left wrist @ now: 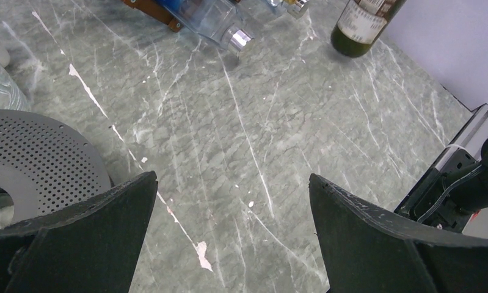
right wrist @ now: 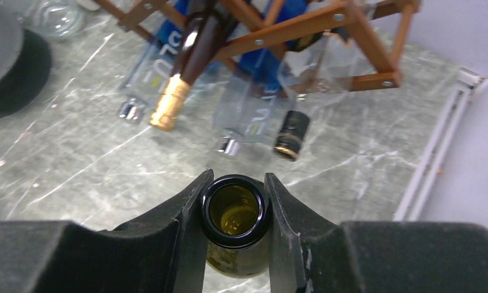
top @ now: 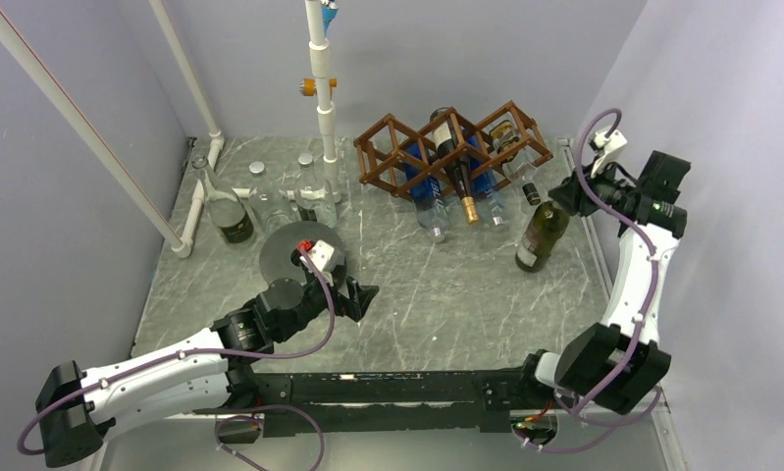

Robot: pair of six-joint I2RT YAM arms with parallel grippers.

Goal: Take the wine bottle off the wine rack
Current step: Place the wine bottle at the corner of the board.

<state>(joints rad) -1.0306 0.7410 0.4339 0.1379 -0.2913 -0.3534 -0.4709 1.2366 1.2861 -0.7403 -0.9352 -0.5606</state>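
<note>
The wine rack point(top: 404, 149) is a brown wooden lattice at the back of the table, also seen in the right wrist view point(right wrist: 302, 27). An olive-green wine bottle point(top: 540, 238) is out of the rack, in front of its right end. It leans slightly, its base at or just above the table. My right gripper point(top: 563, 196) is shut on its neck, the fingers clamping just below the open mouth point(right wrist: 236, 210). The same bottle point(left wrist: 364, 25) shows far off in the left wrist view. My left gripper point(left wrist: 232, 180) is open over bare table, in front of the rack's left end.
The rack holds a dark bottle with gold foil point(top: 460, 175), clear blue-labelled bottles point(top: 429, 204) and a black-capped one point(right wrist: 290, 135). A perforated grey disc point(top: 291, 247) lies by the left gripper. Glass jars point(top: 233, 218) and white pipes point(top: 321, 88) stand at the back left.
</note>
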